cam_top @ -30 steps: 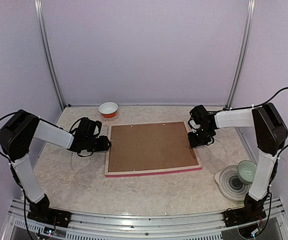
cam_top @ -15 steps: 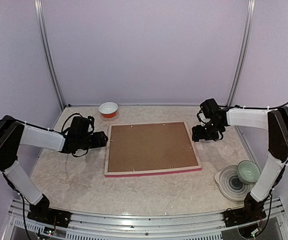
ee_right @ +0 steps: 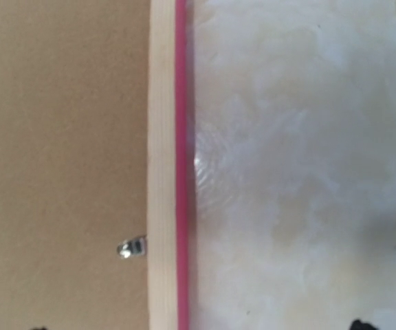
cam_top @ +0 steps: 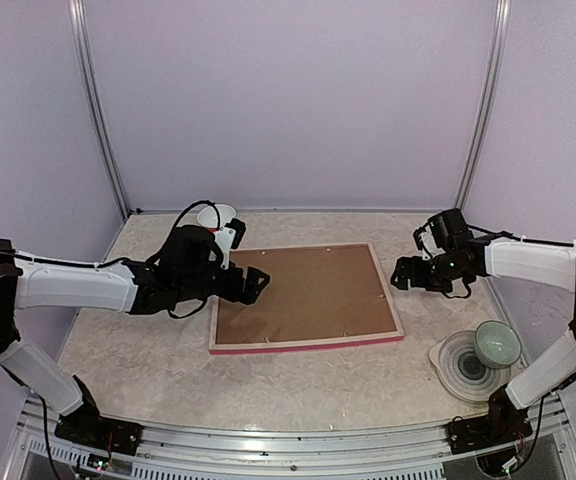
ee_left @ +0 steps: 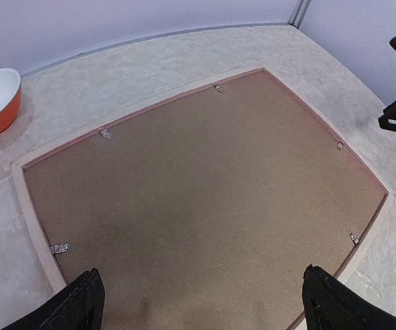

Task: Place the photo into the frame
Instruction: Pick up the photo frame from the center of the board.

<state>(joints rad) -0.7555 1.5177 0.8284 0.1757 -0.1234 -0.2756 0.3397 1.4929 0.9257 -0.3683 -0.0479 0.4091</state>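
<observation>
The tabletop (cam_top: 148, 370) carries the frame (cam_top: 308, 345), which lies face down in the middle with its paler back rim up and a bright pink strip showing along the near edge. The brown backing board (cam_top: 303, 290) fills the frame, flat and flush inside the rim as far as I can see. I see the photo nowhere in these views. My guess is that it sits under the board, already in the frame, but I cannot confirm that from here.

My left fingers (ee_left: 74, 306) are spread wide with nothing between them. The left gripper (cam_top: 253, 283) hangs over the left part of the board, above it and not touching. My right gripper (cam_top: 405, 272) hovers just off the frame's right edge, over bare tabletop. Only the dark tips show at the bottom corners of its wrist view, far apart, so I read those fingers as open and holding nothing too.

Small metal clips (ee_left: 60, 248) sit along the rim. They look turned in over the board's edge, though they are too small to be sure.

I judge the task nearly done or done: board seated, both sets of fingers free. At most, checking the clips is left.
</observation>
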